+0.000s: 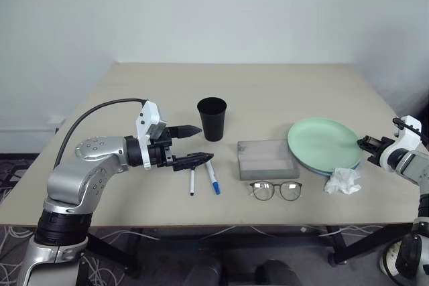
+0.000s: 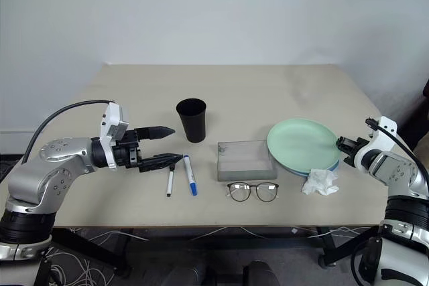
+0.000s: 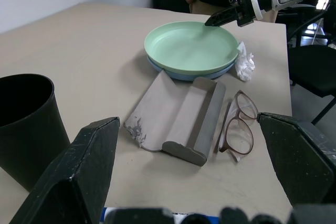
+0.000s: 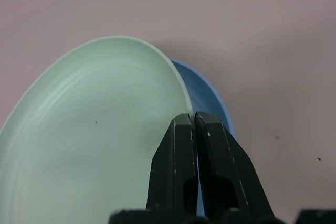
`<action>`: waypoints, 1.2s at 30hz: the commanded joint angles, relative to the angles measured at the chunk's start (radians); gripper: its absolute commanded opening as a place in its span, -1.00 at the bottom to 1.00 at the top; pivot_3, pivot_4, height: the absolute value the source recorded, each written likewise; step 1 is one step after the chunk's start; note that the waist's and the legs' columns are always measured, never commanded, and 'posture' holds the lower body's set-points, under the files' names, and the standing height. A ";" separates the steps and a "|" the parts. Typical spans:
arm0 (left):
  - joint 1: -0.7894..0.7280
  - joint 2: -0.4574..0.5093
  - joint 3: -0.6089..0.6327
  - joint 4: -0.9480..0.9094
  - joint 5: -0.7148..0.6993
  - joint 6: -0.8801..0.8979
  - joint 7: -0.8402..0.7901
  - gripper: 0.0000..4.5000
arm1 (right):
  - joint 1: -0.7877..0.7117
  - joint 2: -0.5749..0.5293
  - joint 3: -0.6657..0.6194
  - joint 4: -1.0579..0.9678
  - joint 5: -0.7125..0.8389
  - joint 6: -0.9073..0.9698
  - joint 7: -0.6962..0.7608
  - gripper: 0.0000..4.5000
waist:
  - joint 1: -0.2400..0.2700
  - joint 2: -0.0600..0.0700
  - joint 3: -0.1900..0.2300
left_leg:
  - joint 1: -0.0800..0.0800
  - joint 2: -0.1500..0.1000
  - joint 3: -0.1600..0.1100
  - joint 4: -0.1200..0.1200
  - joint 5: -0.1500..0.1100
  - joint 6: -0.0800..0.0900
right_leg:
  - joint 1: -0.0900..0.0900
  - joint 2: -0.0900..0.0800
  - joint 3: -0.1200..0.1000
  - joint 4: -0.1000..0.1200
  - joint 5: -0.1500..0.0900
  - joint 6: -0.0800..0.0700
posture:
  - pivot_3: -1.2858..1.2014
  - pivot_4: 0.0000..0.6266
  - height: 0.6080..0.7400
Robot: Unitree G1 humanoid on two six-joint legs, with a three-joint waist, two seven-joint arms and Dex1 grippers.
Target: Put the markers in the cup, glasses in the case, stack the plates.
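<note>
The pale green plate (image 1: 324, 140) lies slightly off-centre on the light blue plate (image 1: 314, 168) at the right. My right gripper (image 1: 362, 143) is shut, its tips at the green plate's outer rim (image 4: 157, 61), with the blue plate (image 4: 207, 95) beside them. Two markers lie side by side, one black-capped (image 1: 192, 182) and one blue-capped (image 1: 212, 177). Just above them my left gripper (image 1: 206, 143) hovers open and empty. The black cup (image 1: 212, 118) stands upright behind it. The grey case (image 3: 178, 114) lies open mid-table, and the glasses (image 1: 277, 190) rest in front of it.
A crumpled white tissue (image 1: 343, 181) sits against the plates' near edge. The beige table (image 1: 134, 92) has bare surface at the back and left. A black cable (image 1: 100, 108) arcs over my left arm.
</note>
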 commanded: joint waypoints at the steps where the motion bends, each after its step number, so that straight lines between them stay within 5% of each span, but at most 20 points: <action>1: -0.012 0.011 0.021 -0.008 -0.006 -0.010 0.000 1.00 | -0.026 -0.021 -0.019 -0.015 -0.003 -0.024 -0.010 -0.98 | 0.000 0.000 0.000 | 0.000 0.000 0.000 0.000 0.000 0.000 | 0.000 0.000 0.000 0.000 0.000 0.000 | 0.03 -1.00 0.86; 24: -0.023 0.011 0.014 -0.001 -0.001 -0.014 -0.006 1.00 | -0.014 -0.027 0.013 0.043 -0.030 -0.059 0.012 -0.98 | 0.000 0.000 0.000 | 0.000 0.000 0.000 -0.001 0.000 0.000 | 0.000 0.000 0.000 -0.002 0.000 0.000 | 0.03 -1.00 0.86; 27: -0.027 0.010 0.012 0.003 0.001 -0.017 -0.009 1.00 | -0.020 -0.030 0.024 0.043 -0.031 -0.057 0.021 -0.71 | 0.000 0.000 0.000 | 0.000 0.000 0.000 -0.001 0.000 0.000 | 0.000 0.000 0.000 -0.002 0.000 0.000 | 0.03 -1.00 0.86; 35: -0.029 0.004 0.009 0.008 0.005 -0.022 -0.010 1.00 | -0.022 -0.079 0.071 0.029 -0.060 -0.094 0.094 0.46 | 0.000 0.001 0.000 | 0.000 0.000 0.000 -0.003 0.000 0.000 | 0.001 0.000 0.000 -0.004 0.001 0.002 | 0.03 -1.00 0.86; 36: -0.029 0.004 0.009 0.009 0.006 -0.023 -0.009 1.00 | -0.011 -0.099 0.089 0.019 -0.070 -0.121 0.130 0.46 | 0.001 0.001 0.000 | 0.000 0.000 0.000 -0.003 0.000 0.000 | 0.001 0.000 0.000 -0.005 0.001 0.002 | 0.03 -1.00 0.86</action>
